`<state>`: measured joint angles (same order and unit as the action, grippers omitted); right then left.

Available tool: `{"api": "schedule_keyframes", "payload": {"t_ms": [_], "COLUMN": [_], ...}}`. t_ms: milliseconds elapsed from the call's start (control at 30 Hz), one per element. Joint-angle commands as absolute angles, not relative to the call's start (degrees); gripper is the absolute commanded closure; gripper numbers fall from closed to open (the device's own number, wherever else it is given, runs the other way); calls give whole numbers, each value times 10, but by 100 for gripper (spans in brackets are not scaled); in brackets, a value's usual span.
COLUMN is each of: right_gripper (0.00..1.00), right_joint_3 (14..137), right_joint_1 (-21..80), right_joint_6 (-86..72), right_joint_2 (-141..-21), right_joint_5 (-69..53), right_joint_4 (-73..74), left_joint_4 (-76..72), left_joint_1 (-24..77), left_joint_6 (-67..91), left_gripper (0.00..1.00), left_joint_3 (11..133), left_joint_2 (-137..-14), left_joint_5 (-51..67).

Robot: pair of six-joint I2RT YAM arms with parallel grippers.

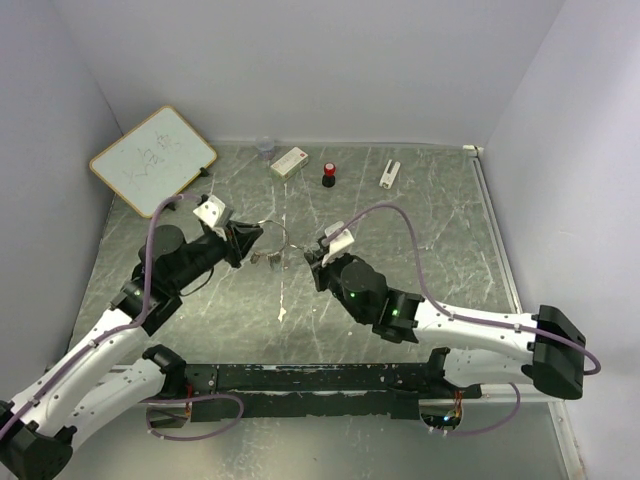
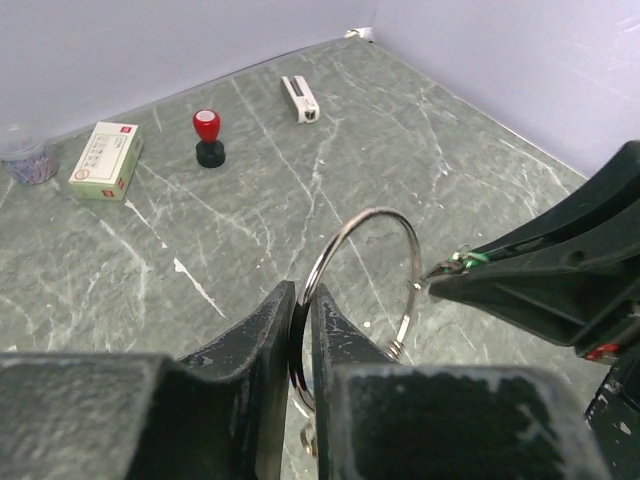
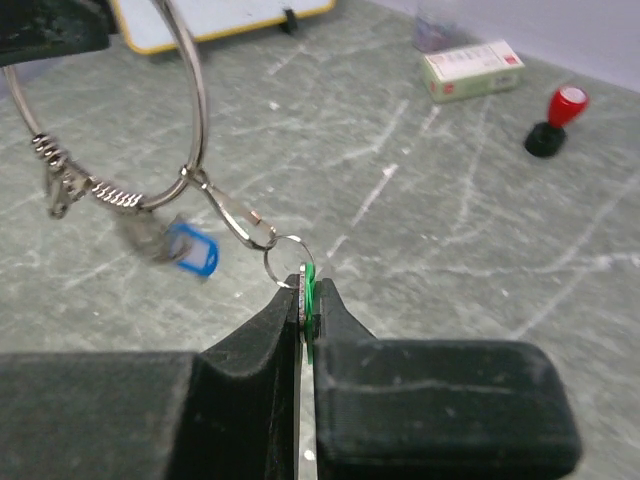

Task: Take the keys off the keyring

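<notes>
My left gripper (image 1: 243,240) is shut on the upper part of the thin silvery keyring (image 2: 372,213), holding it upright above the table; it also shows in the left wrist view (image 2: 303,296). My right gripper (image 3: 308,290) is shut on the green-headed key (image 3: 310,282), which hangs by a small split ring (image 3: 283,260) and a metal clip (image 3: 232,216) from the keyring (image 3: 198,110). The blue-headed key (image 3: 190,248) dangles blurred below the ring, beside a short chain (image 3: 110,195). In the top view the right gripper (image 1: 318,255) sits just right of the ring (image 1: 280,232).
At the back stand a whiteboard (image 1: 152,160), a clear cup (image 1: 265,148), a white box (image 1: 289,162), a red-capped black knob (image 1: 328,174) and a small white device (image 1: 389,173). Grey walls close in the marbled table on three sides.
</notes>
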<state>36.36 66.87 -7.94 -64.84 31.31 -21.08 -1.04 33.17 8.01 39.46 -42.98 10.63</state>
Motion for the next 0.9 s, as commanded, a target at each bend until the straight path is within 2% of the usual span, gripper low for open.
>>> {"api": "schedule_keyframes", "payload": {"t_ms": [0,500,700,867], "right_gripper": [100,100,100,100], "right_joint_3": [438,655,697,704], "right_joint_1": [675,693,723,739], "right_joint_6": [-112,-138,-106,-86], "right_joint_2": [-636,-721,-752,-748], "right_joint_5": [386,440,502,511], "right_joint_4": [-15,276,299,277], "left_joint_4": [-52,-27,-46,-64], "left_joint_1": [333,333,333,333], "left_joint_6": [98,120,129,123], "left_gripper": [75,65,64,60], "left_joint_3": [389,382,379,384], "left_joint_2": [-442,-472,-468,-476], "left_joint_5": [62,24,46,103]}}
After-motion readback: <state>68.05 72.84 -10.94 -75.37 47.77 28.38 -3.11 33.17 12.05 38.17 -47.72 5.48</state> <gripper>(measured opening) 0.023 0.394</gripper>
